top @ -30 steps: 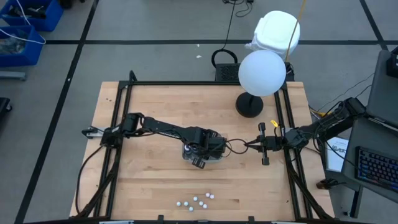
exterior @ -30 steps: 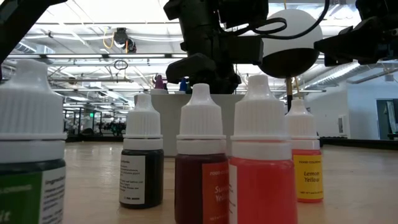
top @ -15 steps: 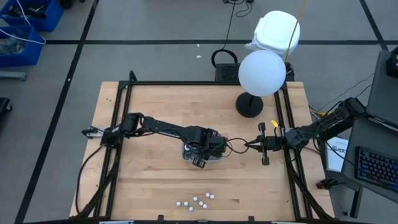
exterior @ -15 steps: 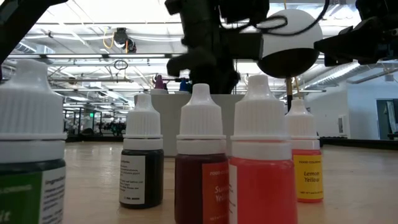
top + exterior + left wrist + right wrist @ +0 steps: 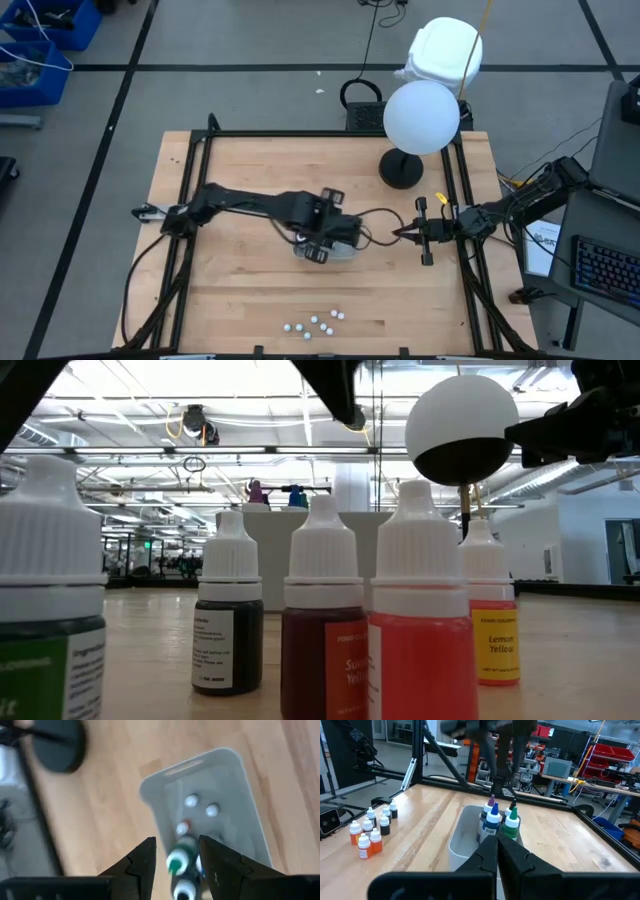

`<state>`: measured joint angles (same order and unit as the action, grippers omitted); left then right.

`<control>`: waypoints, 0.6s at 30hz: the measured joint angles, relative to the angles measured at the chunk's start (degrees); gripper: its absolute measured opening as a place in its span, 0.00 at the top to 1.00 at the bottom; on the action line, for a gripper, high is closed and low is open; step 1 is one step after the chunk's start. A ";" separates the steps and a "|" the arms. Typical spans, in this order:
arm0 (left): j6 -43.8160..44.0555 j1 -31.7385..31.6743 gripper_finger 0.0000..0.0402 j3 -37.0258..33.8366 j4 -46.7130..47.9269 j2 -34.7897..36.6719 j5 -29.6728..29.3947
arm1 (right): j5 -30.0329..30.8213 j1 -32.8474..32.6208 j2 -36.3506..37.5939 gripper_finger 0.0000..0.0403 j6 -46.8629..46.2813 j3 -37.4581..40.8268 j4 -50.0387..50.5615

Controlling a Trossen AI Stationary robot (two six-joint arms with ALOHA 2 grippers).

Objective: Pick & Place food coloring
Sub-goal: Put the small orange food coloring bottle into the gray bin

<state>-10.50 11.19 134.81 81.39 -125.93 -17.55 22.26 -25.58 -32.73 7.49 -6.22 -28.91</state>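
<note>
now that a green bottle (image 5: 176, 861) is standing released in the tray (image 5: 227, 762), the left gripper (image 5: 176, 854) is being raised with fingers spread; eight bottles (image 5: 314, 323) are waiting at six o'clock, while the right gripper (image 5: 497, 851), pressed together, is parked at three o'clock.

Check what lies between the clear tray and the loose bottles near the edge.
Nothing: the high view shows bare table between the tray and the bottles.

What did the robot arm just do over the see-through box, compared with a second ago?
The left gripper has lifted up and away from the clear tray with its fingers apart, leaving a green-capped bottle standing inside with the others. The right gripper and the bottles at the table's front edge stayed put.
</note>
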 joint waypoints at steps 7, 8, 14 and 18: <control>10.42 2.97 0.73 -5.34 8.67 9.37 -0.97 | -0.04 -0.02 0.00 1.00 -2.38 0.00 0.13; 11.51 3.83 0.78 -6.73 8.42 11.30 -0.66 | -0.04 -0.02 0.00 1.00 -2.70 0.00 0.38; 20.51 8.80 0.97 -15.10 8.00 24.07 -5.74 | 0.00 -0.02 -0.33 1.00 -3.65 0.00 0.43; 28.72 13.05 0.98 -26.41 5.83 35.29 -13.08 | 0.00 -0.02 -0.33 1.00 -5.97 0.00 0.91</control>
<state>18.22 24.24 108.39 87.22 -90.64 -30.63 22.26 -25.61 -33.06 1.52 -6.22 -27.99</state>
